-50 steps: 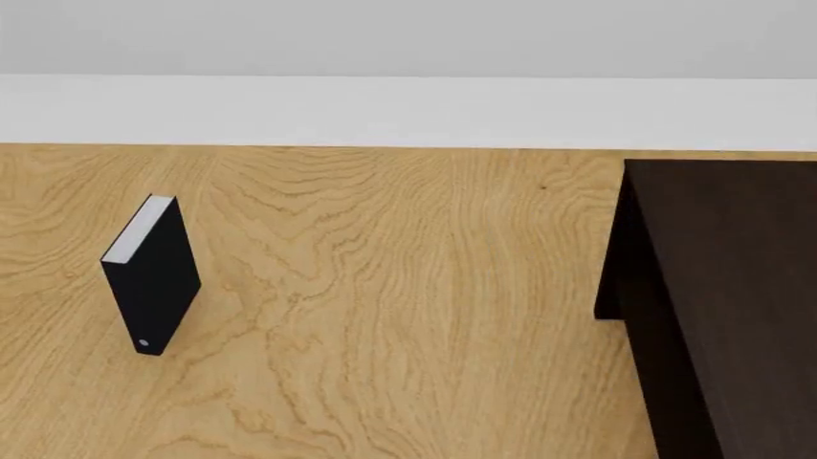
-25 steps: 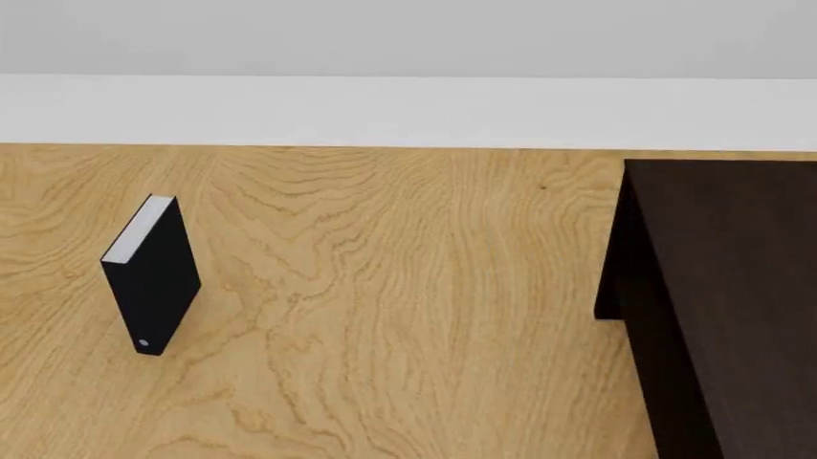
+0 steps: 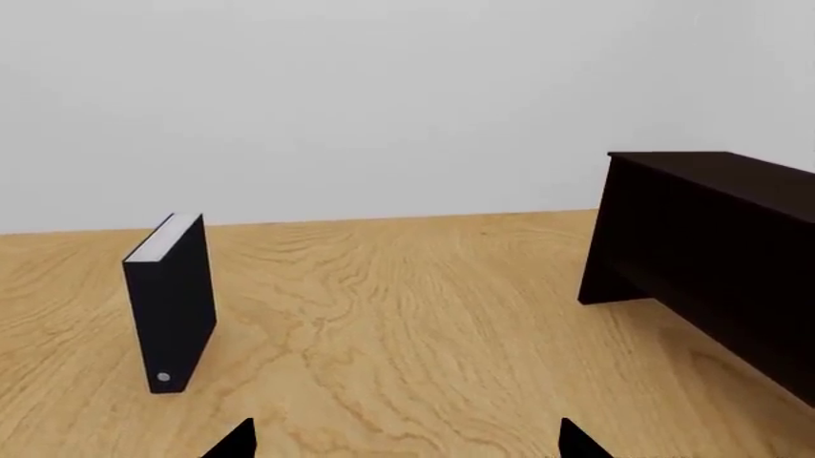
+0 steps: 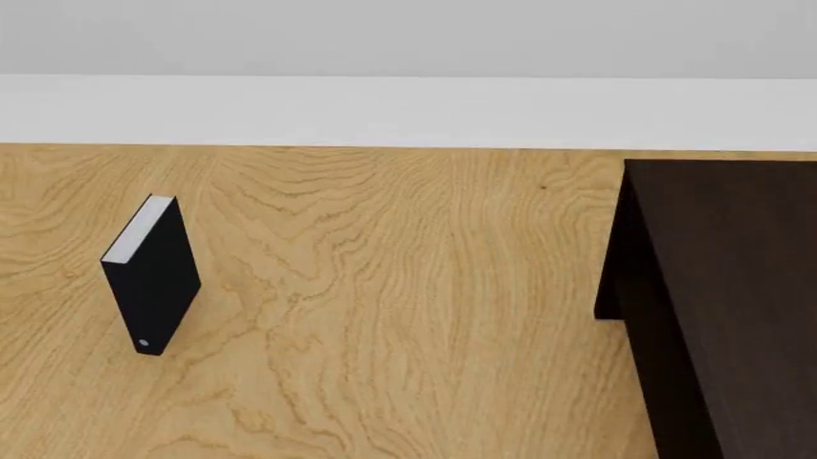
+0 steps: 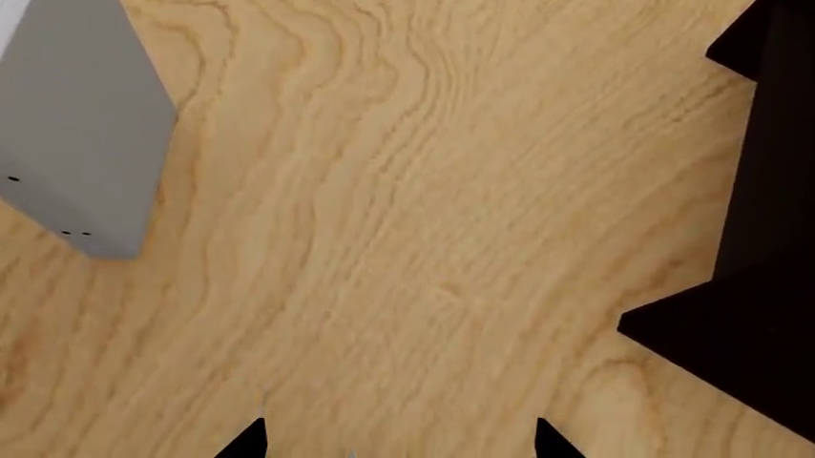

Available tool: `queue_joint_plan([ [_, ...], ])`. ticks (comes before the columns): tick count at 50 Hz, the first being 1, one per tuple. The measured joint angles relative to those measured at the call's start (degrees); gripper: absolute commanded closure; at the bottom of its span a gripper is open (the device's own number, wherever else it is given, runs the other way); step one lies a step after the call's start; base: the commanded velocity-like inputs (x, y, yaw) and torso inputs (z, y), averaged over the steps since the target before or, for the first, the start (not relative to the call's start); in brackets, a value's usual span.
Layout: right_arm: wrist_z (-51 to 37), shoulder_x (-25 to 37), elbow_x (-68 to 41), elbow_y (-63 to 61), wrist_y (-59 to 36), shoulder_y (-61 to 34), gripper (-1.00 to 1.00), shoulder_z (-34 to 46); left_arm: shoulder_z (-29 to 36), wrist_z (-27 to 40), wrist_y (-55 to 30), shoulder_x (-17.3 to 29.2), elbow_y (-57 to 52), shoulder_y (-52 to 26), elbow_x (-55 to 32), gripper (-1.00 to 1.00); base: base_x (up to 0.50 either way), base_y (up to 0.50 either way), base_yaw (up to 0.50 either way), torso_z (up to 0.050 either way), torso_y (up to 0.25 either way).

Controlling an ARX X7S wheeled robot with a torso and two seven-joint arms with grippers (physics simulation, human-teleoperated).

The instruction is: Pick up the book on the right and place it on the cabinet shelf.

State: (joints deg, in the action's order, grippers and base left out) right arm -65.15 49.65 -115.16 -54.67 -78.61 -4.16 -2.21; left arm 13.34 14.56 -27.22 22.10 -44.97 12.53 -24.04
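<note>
Pale wood table (image 4: 422,316), white wall behind. Your grey book (image 5: 79,134) stands upright on it, seen only by the right wrist camera, apart from the dark cabinet (image 4: 728,296). Black book (image 4: 151,275) upright, far left. Both pincers' (image 3: 405,444) (image 5: 397,439) tips spread, grasping nothing.

setting: bare simulated room | cues: wood floor (image 4: 408,316), blank white wall (image 3: 382,95), dark cabinet (image 4: 728,287)
</note>
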Motion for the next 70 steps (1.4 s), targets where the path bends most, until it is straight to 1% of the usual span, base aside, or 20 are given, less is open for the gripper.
queue_joint_plan([
  [26, 2.8, 0.0, 3.8, 0.7, -2.1, 4.6, -1.00, -1.2, 0.3, 0.2, 0.2, 0.4, 0.9, -0.4, -0.6, -1.00, 0.00, 0.00, 0.00, 0.000, 0.000],
  [42, 7.6, -1.5, 9.4, 1.0, -4.5, 8.8, -1.00, -3.7, 0.6, 0.3, 0.3, 0.6, 1.4, -0.7, -1.0, -1.00, 0.00, 0.00, 0.00, 0.000, 0.000],
  [59, 13.5, -3.3, 15.8, 1.9, -5.4, 11.0, -1.00, -4.8, 0.8, 0.4, 0.7, 0.7, 2.1, -1.0, -1.3, -1.00, 0.00, 0.00, 0.00, 0.000, 0.000],
  [60, 13.9, -3.4, 16.2, 1.9, -5.4, 11.2, 1.00, -4.8, 0.8, 0.4, 0.7, 0.7, 2.2, -1.0, -1.3, -1.00, 0.00, 0.00, 0.00, 0.000, 0.000],
  [70, 16.5, -4.6, 18.9, 1.0, -2.9, 11.5, 1.00, -6.9, 1.0, 0.4, 0.9, 0.8, 2.6, -1.2, -1.3, -1.00, 0.00, 0.00, 0.00, 0.000, 0.000],
])
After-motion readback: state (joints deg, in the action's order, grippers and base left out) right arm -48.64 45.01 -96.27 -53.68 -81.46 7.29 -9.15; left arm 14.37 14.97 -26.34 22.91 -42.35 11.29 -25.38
